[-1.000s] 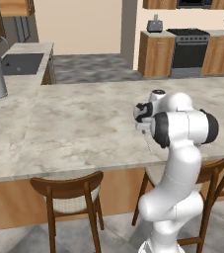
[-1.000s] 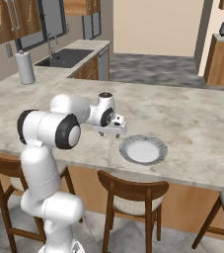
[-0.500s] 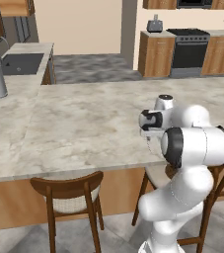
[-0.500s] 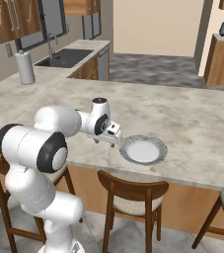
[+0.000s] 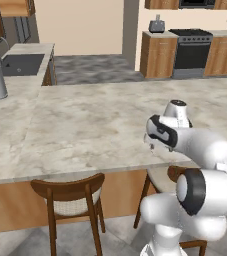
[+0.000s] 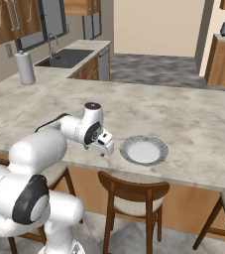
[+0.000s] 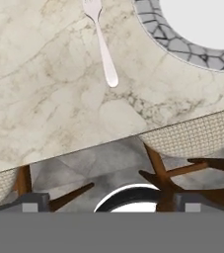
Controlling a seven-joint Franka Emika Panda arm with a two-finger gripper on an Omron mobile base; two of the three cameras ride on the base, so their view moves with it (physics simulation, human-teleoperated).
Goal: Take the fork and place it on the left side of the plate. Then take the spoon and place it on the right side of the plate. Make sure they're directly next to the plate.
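The fork (image 7: 103, 47), pale silver, lies on the marble counter a short gap from the plate (image 7: 182, 44), its handle end pointing toward the counter's near edge. The plate (image 6: 143, 150) has a grey rim and a white centre and sits near that front edge. My gripper (image 6: 104, 150) hovers low over the counter just left of the plate, short of the fork. It is open, and its fingertips (image 7: 33, 201) stand wide apart with nothing between them. From the left base my gripper (image 5: 151, 144) is at the counter's front edge. The spoon is out of view.
A paper towel roll (image 6: 25, 68) stands by the sink (image 6: 67, 57) at the far left. Wooden stools (image 6: 134, 193) tuck under the counter's near edge (image 7: 108, 143). A stove (image 5: 190, 47) stands in the background kitchen.
The arm has swung its elbow round and down, and the hand has dropped toward the counter's near edge beside the plate. The jaws stay open.
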